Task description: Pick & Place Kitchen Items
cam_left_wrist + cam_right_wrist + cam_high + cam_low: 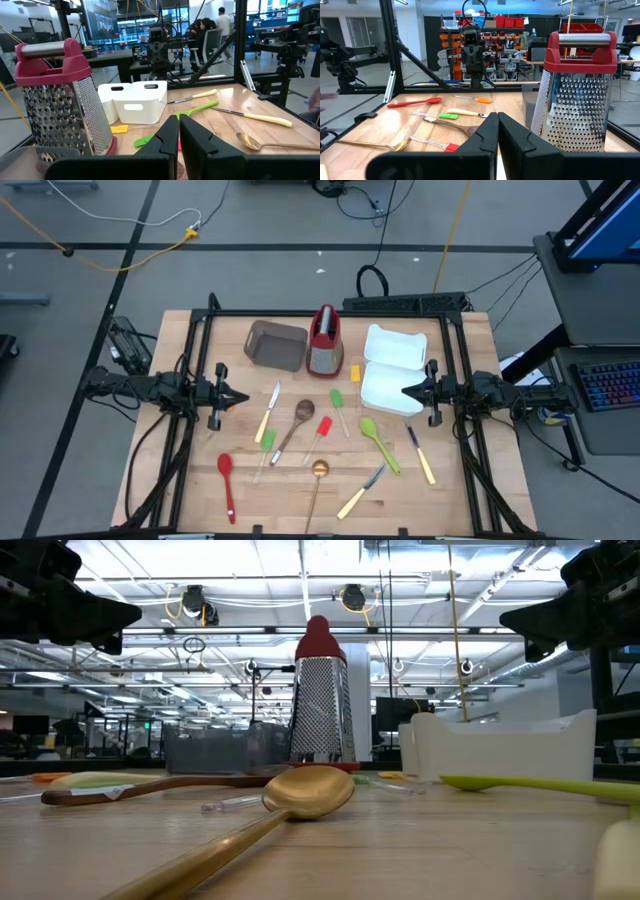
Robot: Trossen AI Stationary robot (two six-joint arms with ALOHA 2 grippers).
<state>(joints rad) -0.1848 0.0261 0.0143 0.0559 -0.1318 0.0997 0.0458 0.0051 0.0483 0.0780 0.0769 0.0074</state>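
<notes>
The kitchen items lie flat and scattered on the wooden table: a red spoon [226, 480], a gold spoon [316, 485], a wooden spoon [293, 425], a green spoon [378, 442], small red [322, 430] and green [338, 402] spatulas, and yellow-handled knives [268, 415] [421, 455] [358, 495]. My left gripper [243, 397] hovers shut at the table's left side, pointing level toward the middle. My right gripper [405, 391] hovers shut at the right side, facing it. Each wrist view shows its fingers closed together [178, 122] [497, 120] with nothing between them.
A red-and-steel grater [324, 340] stands upright at the far middle. A brown bin [277, 345] sits to its left and white trays [393, 370] to its right. A black frame [330, 313] runs around the table's edges. People sit at desks beyond the table [207, 30].
</notes>
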